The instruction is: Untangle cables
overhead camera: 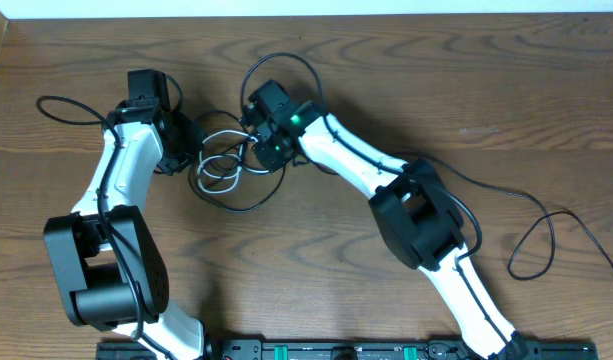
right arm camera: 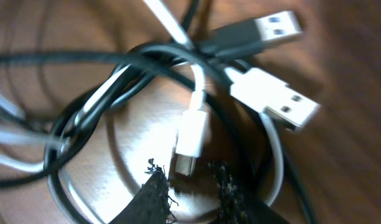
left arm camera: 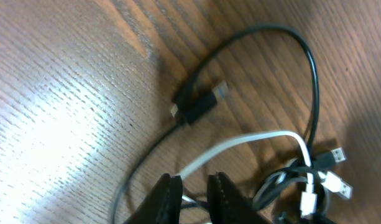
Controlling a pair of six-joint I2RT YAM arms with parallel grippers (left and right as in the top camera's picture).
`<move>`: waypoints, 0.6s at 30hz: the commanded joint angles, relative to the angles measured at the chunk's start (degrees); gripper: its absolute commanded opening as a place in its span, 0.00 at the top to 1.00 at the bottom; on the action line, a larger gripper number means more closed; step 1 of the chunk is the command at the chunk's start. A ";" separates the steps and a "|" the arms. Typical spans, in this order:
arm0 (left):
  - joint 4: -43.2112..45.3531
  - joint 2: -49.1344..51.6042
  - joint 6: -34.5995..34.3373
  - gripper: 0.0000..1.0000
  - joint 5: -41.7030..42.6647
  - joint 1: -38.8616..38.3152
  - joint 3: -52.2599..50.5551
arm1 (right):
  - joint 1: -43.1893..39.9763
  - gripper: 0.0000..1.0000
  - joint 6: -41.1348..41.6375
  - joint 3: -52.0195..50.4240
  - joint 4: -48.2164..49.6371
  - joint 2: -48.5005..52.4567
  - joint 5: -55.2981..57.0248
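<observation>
White cable (right arm camera: 193, 124) ahead of right gripper (right arm camera: 190, 183)

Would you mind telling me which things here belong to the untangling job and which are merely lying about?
Part of the job: white cable; black cables looped together with it.
Just lying about: the arms' own thicker black cords; wooden table.

Overhead: even, fairly bright light from above; soft short shadows beside arms (overhead camera: 121, 170); table (overhead camera: 316, 260) grain sharp. Left wrist: broad pale glare on wood at left, shadow darkening right edge; slight blur, left gripper (left arm camera: 194, 185) out of focus. Right wrist: dim, warm; cables (right arm camera: 193, 127) smeared by blur; bright sheen inside loop; corners dark.
</observation>
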 commanded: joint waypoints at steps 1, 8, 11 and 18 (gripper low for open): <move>0.09 0.44 0.72 0.73 -1.38 0.11 -0.46 | -3.04 0.67 2.99 -1.57 -1.68 2.05 1.07; 0.61 1.81 0.50 0.63 -1.36 -0.72 -0.46 | -7.37 0.65 3.91 -1.55 -3.23 2.05 -4.76; 0.98 2.05 0.52 0.60 -1.36 -1.22 -0.46 | -10.21 0.69 5.38 -1.07 -4.72 2.03 -7.72; 1.18 2.05 0.55 0.53 -1.36 -1.44 -0.46 | -15.78 0.68 5.27 7.26 -15.45 2.05 -2.21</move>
